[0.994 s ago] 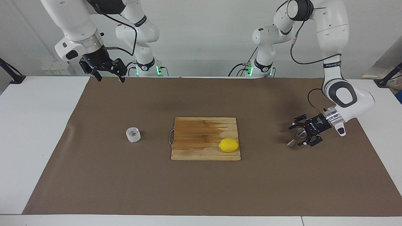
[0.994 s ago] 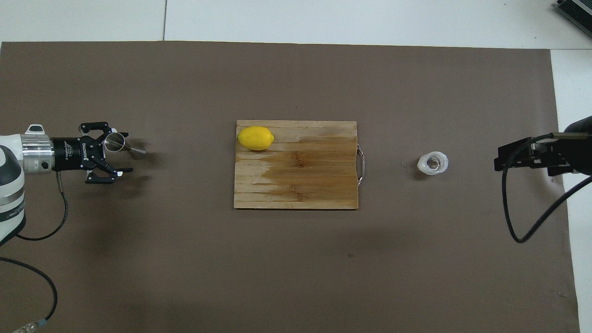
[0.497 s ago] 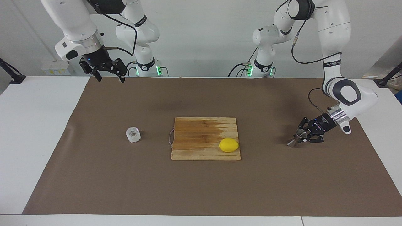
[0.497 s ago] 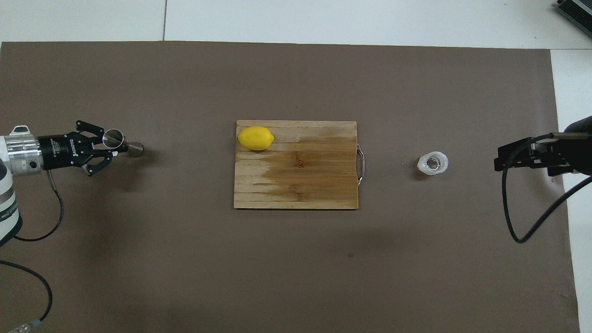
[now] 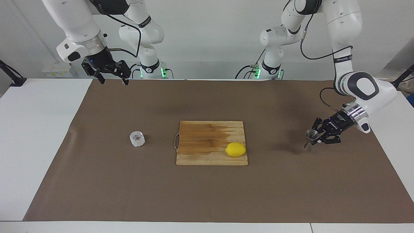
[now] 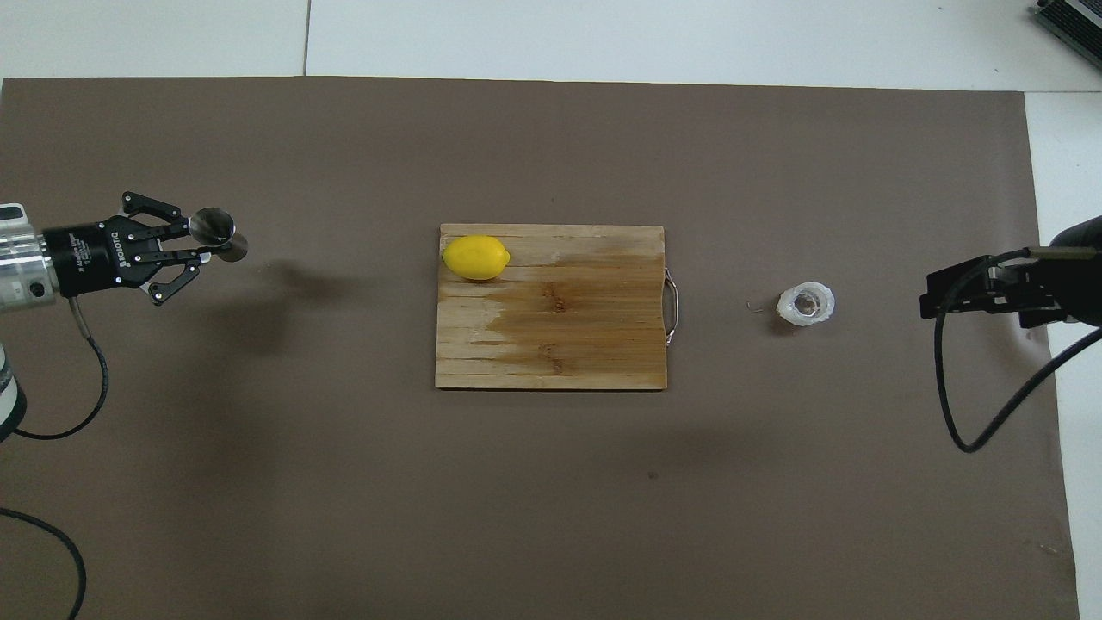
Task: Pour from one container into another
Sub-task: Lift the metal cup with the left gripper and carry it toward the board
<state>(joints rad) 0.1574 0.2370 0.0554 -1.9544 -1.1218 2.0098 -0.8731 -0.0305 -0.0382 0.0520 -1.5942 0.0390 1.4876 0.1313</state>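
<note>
My left gripper (image 5: 315,138) (image 6: 201,243) is shut on the waist of the small silver jigger (image 5: 311,137) (image 6: 219,233). It holds the jigger roughly upright, just above the brown mat at the left arm's end, and the jigger's shadow lies on the mat below. The clear glass tumbler (image 5: 137,138) (image 6: 806,304) stands on the mat toward the right arm's end, with nothing touching it. My right gripper (image 5: 114,81) (image 6: 930,297) waits open and empty, raised over the mat at the right arm's end.
A wooden cutting board (image 5: 207,139) (image 6: 560,327) with a wire handle lies mid-mat between the tumbler and the jigger. A yellow lemon (image 5: 235,149) (image 6: 475,257) sits on the board's corner toward the left arm's end. The brown mat (image 5: 207,194) covers most of the white table.
My left gripper went from open around the tilted jigger to shut on it. It then lifted the jigger off the mat and turned it upright. The right arm stayed still.
</note>
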